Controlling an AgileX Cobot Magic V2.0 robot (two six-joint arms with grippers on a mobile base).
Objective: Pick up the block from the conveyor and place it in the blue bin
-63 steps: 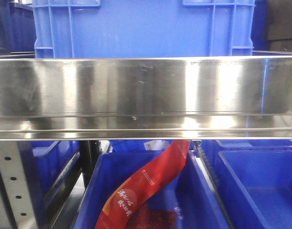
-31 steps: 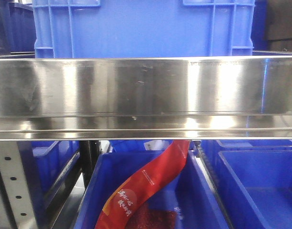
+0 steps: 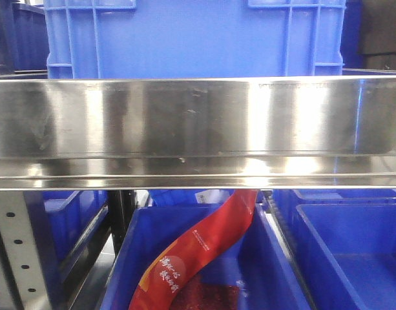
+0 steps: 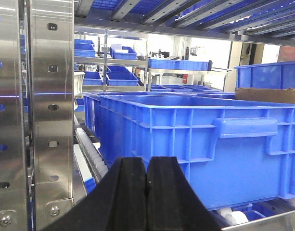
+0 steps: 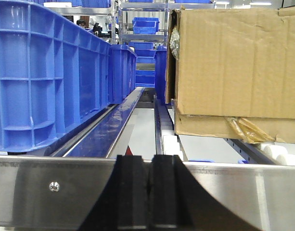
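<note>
The block and the conveyor are out of view in every frame. Blue bins show in all views, and I cannot tell which one is the task's blue bin. A large one (image 3: 194,39) stands on the shelf above a steel rail (image 3: 198,129). My left gripper (image 4: 147,166) is shut with nothing between its black fingers, just in front of a big blue bin (image 4: 195,139). My right gripper (image 5: 149,163) is shut and empty too, level with a steel shelf rail (image 5: 56,192).
Below the rail a blue bin (image 3: 123,265) holds a red packet (image 3: 198,248), with another bin (image 3: 353,258) to its right. A steel upright (image 4: 51,110) stands left of my left gripper. A cardboard box (image 5: 238,62) and a blue bin (image 5: 41,72) flank a roller lane.
</note>
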